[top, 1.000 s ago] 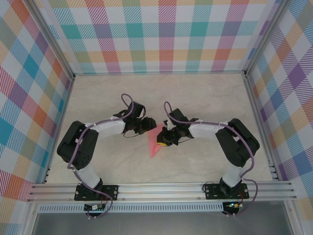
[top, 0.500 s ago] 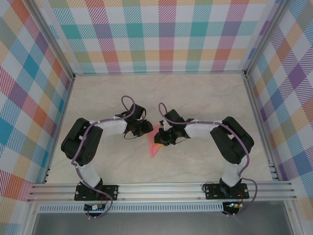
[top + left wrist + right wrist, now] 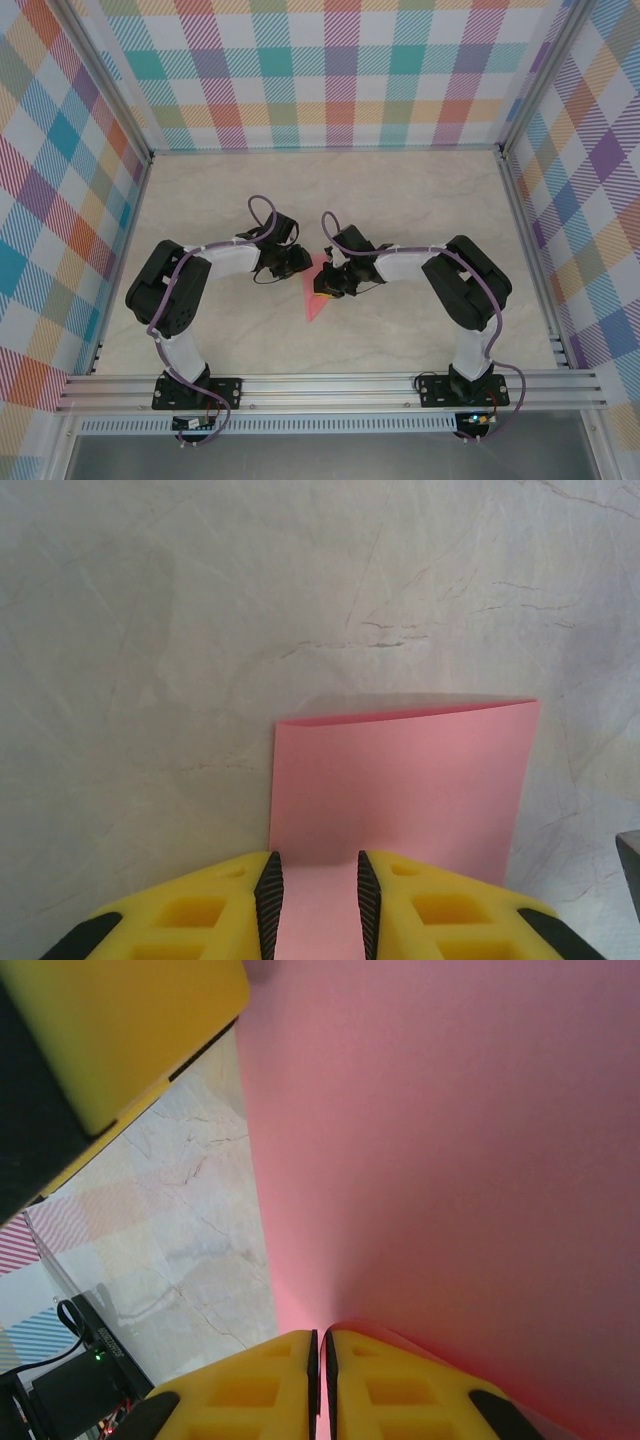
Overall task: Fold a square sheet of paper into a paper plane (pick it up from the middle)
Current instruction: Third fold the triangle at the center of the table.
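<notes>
Paper sheet point(image 3: 314, 306): salmon pink, folded to a long triangle, dead centre of the top view on the marbled table point(image 3: 420, 200), with its tip aimed at the bottom of the frame.
Right gripper point(image 3: 321, 1345): nearly shut! Its yellow fingers almost meet on the Paper sheet at the bottom of the right wrist view, and pink sweeps up across the right side.
Left gripper point(image 3: 315, 880): fingers apart at bottom centre of the left wrist view, with a strip of pink showing in the gap between the black pads point(image 3: 268, 900).
Far edge: straight across mid-frame in the left wrist view, with a thin shadow just above it.
Arms: they close in from left and right over the triangle's upper end.
</notes>
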Robot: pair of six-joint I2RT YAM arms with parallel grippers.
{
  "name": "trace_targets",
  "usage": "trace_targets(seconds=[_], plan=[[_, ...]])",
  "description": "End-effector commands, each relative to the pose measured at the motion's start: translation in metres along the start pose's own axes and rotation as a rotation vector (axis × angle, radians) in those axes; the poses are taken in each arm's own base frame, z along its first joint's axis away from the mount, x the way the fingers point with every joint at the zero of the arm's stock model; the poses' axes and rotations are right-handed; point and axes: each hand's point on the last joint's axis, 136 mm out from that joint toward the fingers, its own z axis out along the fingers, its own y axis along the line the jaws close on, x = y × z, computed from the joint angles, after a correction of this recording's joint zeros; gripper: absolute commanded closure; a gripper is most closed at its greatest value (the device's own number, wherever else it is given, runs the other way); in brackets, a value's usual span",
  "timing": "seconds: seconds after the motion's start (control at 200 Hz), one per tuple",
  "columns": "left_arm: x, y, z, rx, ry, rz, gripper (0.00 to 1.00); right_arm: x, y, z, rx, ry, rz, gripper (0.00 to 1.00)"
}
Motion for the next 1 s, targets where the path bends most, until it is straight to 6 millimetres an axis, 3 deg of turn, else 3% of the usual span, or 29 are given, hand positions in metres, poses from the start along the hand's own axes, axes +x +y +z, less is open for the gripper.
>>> trace_targets(seconds=[0.0,0.995], plan=[[0.002,0.014,0.006,-0.047,0.024,-0.016,0.71,-0.009,0.007,0.003,-0.012,-0.03,-0.011,0.87],[0.006,0.014,0.01,-0.042,0.045,-0.014,0.71,-0.008,0.004,0.014,0.018,0.013,-0.047,0.86]])
